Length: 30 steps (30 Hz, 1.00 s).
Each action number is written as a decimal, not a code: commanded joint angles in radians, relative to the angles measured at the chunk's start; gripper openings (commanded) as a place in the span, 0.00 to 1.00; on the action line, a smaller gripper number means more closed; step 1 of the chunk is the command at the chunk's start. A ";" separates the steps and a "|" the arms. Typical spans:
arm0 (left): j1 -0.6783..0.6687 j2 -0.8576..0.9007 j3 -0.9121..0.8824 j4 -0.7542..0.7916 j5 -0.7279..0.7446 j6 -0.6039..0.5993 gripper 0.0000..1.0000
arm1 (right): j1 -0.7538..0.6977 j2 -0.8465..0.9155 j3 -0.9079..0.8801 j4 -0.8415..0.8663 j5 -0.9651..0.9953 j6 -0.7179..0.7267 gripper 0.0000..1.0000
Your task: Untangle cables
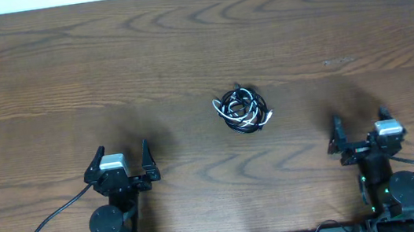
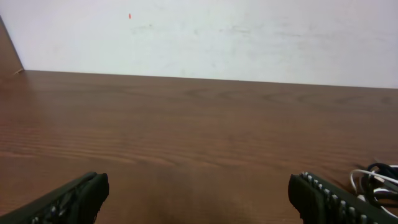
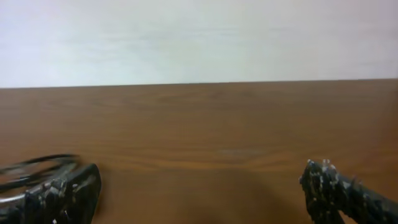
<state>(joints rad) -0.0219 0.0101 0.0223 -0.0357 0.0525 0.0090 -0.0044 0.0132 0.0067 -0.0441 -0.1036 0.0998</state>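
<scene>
The cables (image 1: 243,109) are seen in one small knotted bundle near the middle of the table (image 1: 197,38), well apart from every edge. The left gripper (image 1: 123,148) is held wide open near the near edge, nothing between its jaws. The right gripper (image 1: 359,119) is likewise spread wide and empty. The bundle is caught at the margin of both wrist views (image 2: 376,180) (image 3: 37,168).

Light, limp handling is to be expected. These thin cords would sag and slide rather than hold a shape, and the whole knot would likely be dragged along by a single pull. A loop of the white cord (image 1: 232,111) at the outside of the bundle is judged the best hold, with the black cords (image 1: 246,95) pinned or pinched from the other side. The end plugs cannot be made out clearly.
</scene>
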 commanded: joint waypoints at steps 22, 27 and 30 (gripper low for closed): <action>-0.003 0.000 -0.018 -0.035 -0.019 0.016 0.98 | -0.008 0.518 0.959 -0.449 -0.097 -0.199 0.99; -0.003 0.000 -0.018 -0.035 -0.019 0.016 0.98 | -0.008 0.816 1.220 -0.772 -0.389 -0.197 0.99; -0.003 0.000 -0.018 -0.035 -0.019 0.016 0.98 | -0.008 0.928 1.244 -0.798 -0.700 -0.134 0.99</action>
<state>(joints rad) -0.0219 0.0113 0.0231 -0.0368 0.0494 0.0204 -0.0044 0.8875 1.2312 -0.8249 -0.4892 -0.0750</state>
